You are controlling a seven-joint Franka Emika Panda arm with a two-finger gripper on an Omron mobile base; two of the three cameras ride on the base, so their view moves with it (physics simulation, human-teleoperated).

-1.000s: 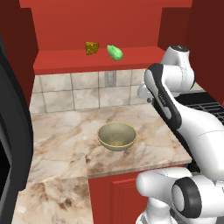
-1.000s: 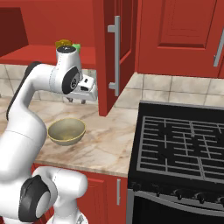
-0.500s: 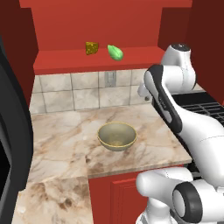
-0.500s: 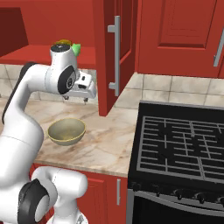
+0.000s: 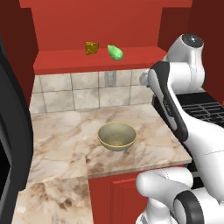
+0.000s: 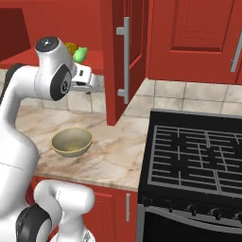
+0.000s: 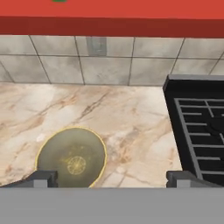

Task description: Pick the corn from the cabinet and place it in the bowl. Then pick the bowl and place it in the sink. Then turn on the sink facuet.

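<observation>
Gripper (image 7: 111, 178) spread wide and holding nothing, one dark fingertip (image 7: 43, 178) low at the left of the hand view, the other low at the right, bare air between them. Just below and slightly left of the open fingers, the bowl (image 7: 71, 157), round and olive-tan with a pale yellow rim, upright and empty on the marble counter (image 7: 131, 122). Same bowl (image 5: 116, 136) near the counter's front edge in the left base view, under the raised white arm, and again (image 6: 71, 142) in the right base view. To the right of the gripper, the black stove (image 7: 199, 131) with its grate, touching the counter's edge. Beyond the bowl, the grey tiled wall (image 7: 109, 61) with a small outlet plate. Higher and farther still, the red cabinet (image 5: 100, 59), its flat shelf above the tiles. On that shelf, well above the gripper, the corn (image 5: 115, 52), a small green lump, with a yellow-brown chunk (image 5: 91, 47) just to its left, the two near but apart. Corn (image 6: 80, 55) also peeking out beside the arm's upper joint in the right base view, next to the open cabinet door (image 6: 118, 56).
</observation>
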